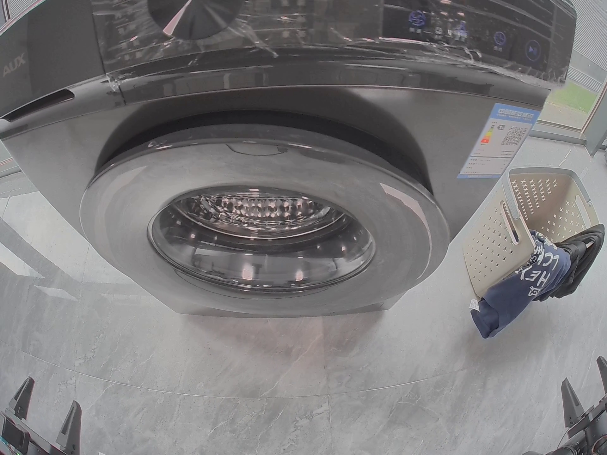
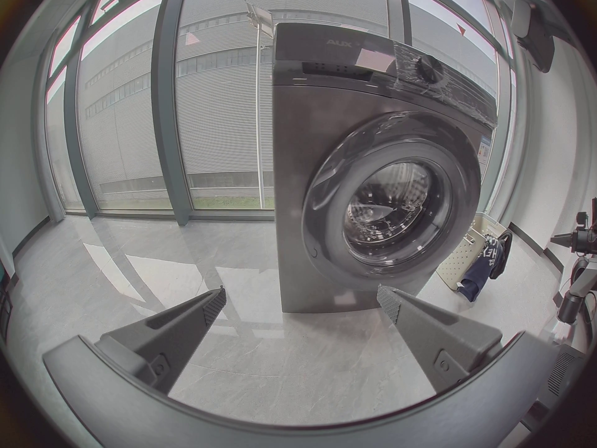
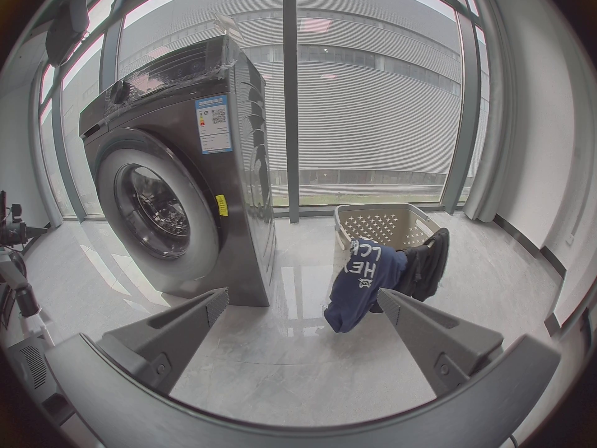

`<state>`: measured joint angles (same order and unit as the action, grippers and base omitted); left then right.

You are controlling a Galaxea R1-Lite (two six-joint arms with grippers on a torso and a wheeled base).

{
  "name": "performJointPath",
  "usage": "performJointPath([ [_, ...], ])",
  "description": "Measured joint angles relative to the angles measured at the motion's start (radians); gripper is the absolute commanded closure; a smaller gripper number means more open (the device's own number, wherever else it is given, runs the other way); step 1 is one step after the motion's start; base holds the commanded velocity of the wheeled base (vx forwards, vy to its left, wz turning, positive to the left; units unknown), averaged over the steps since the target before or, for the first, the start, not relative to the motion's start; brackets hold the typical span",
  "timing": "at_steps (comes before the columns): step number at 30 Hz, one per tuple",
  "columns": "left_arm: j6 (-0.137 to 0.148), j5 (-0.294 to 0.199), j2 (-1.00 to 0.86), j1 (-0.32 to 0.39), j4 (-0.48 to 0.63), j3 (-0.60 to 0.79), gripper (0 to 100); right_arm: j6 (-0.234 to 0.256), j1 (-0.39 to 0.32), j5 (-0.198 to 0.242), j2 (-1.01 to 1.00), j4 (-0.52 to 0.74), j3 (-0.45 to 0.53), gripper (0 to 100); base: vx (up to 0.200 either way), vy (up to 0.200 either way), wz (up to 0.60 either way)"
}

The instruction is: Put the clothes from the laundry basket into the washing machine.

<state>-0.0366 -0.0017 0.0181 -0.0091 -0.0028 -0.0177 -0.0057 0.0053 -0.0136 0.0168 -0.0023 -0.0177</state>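
Clothes hung over the rim of the laundry basket, which stood on the floor just beside the right side of the washing machine. A navy T-shirt with white lettering lay draped over the basket's front rim, its loose end trailing down to the floor. A black garment was slung over the rim next to it, touching the shirt.

Both pieces looked soft, light and limp, with no stiffness to push against. They would likely sag and swing once lifted. The best hold seemed to be a pinch on the bunched fold at the rim, where the cloth lay thickest (the hanging end would probably slip or drag). The perforated plastic basket looked light too, so a snagged pull might tip it.

The left gripper sat low over the floor facing the machine's front, its fingers spread wide and empty. The right gripper was likewise low, wide and empty. It pointed toward the basket but was well apart from it. The round glass door looked closed.
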Motion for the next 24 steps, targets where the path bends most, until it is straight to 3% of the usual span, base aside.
performJointPath([
  [7, 0.000, 0.000, 0.000, 0.000, 0.000, 0.000, 0, 0.001, 0.001, 0.000, 0.000, 0.000, 0.000, 0, 0.000, 0.171, 0.00],
  [24, 0.000, 0.000, 0.000, 0.000, 0.000, 0.000, 0, 0.001, 0.000, 0.000, 0.000, 0.000, 0.000, 0, 0.000, 0.000, 0.00],
])
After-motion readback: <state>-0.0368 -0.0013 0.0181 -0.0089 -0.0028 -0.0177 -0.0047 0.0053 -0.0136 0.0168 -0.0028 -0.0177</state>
